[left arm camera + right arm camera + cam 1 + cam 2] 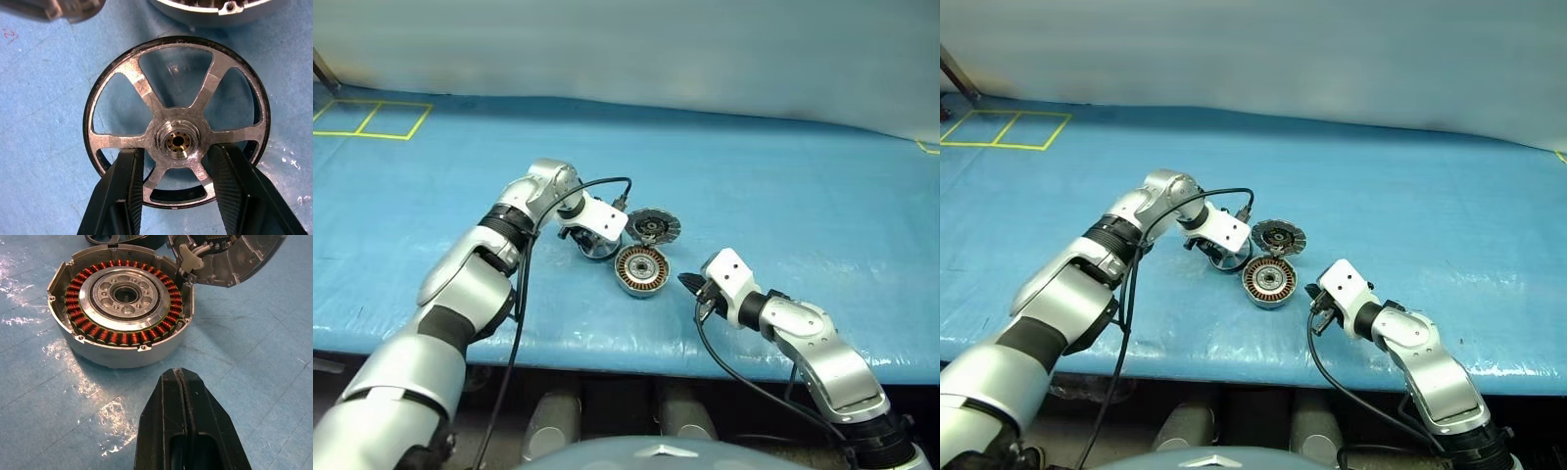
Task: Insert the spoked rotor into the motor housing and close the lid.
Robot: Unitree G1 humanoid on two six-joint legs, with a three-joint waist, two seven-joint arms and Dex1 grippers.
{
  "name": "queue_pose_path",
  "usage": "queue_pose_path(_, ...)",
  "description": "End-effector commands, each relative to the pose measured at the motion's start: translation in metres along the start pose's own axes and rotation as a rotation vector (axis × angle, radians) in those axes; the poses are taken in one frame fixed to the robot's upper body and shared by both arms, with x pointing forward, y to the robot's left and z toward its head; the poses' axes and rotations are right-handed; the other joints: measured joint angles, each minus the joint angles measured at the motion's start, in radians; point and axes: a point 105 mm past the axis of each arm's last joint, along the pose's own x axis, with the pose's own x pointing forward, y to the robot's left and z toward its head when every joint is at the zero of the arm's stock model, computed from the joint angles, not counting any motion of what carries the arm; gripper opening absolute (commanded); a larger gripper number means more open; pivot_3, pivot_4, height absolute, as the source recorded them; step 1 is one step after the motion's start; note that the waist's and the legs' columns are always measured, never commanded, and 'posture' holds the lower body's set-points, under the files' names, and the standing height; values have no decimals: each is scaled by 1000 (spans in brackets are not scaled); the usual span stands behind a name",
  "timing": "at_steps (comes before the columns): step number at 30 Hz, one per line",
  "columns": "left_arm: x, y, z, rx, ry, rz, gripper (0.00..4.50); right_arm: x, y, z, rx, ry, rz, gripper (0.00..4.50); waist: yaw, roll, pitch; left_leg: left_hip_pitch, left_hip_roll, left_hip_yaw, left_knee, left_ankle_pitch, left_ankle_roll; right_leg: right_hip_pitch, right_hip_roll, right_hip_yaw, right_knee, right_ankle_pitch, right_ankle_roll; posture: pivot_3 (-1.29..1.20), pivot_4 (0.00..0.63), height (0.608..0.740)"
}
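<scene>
Blue table (783,186), yellow tape squares upper left. Housing (641,270) centre frame, lid (653,226) just above it. Left gripper (177,188) pinches rotor (177,122) hub, frame centre-left. Right gripper (184,423) pressed together. No legible writing.

A blue tarp (783,196) covers the table, with yellow tape squares (372,119) at its far-left corner.

Spoked rotor (177,142): brushed silver metal spokes, scuffed and matt; glossy dark outer ring; brass-coloured bore in hub. Motor housing (121,308): matt cast silver metal rim, glossy copper-red wire windings, machined pale hub. Lid (653,226): dull grey, finely ribbed. Left gripper's fingers (128,188): matt black, ridged pads. Table cover (783,196): blue, wrinkled, glossy.
</scene>
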Motion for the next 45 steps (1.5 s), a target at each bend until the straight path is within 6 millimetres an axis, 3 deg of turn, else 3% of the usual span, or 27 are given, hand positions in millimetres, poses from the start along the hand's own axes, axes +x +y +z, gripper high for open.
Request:
queue_pose_path(1,-13,7,0,9,-48,80,1759,-3,-4,8,-19,-26,-20,0,0,0,0,0,0,0,0,0,0,0,0,0,0,0,0,0,150,740)
queue_pose_path(8,-32,-5,-12,-61,-163,186,1759,-4,-12,7,12,-46,-63,0,0,0,0,0,0,0,0,0,0,0,0,0,0,0,0,0,150,740)
queue_pose_path(16,-36,-17,-25,-222,-266,287,1690,-3,-15,6,19,-52,-84,0,2,0,0,1,0,0,0,0,0,0,0,0,1,0,0,0,150,740)
queue_pose_path(20,-46,-11,-16,-331,-421,344,1621,-4,-15,4,34,-63,-105,0,3,0,0,1,0,0,0,0,0,1,0,0,1,0,-1,0,150,740)
queue_pose_path(25,-52,-24,6,-416,-612,217,1621,-9,-17,-3,69,-69,-137,0,1,0,0,1,0,0,0,0,0,1,0,0,0,0,-1,0,150,740)
queue_pose_path(32,-45,-38,23,-373,-634,73,1621,-9,-14,-3,105,-128,-132,0,-2,1,0,4,1,0,0,0,0,2,0,0,2,-3,-5,0,150,740)
queue_pose_path(45,-31,-22,54,-285,-660,35,1621,-5,7,-5,167,-179,-39,0,1,1,0,4,1,0,0,0,0,3,0,0,1,-3,-5,0,150,740)
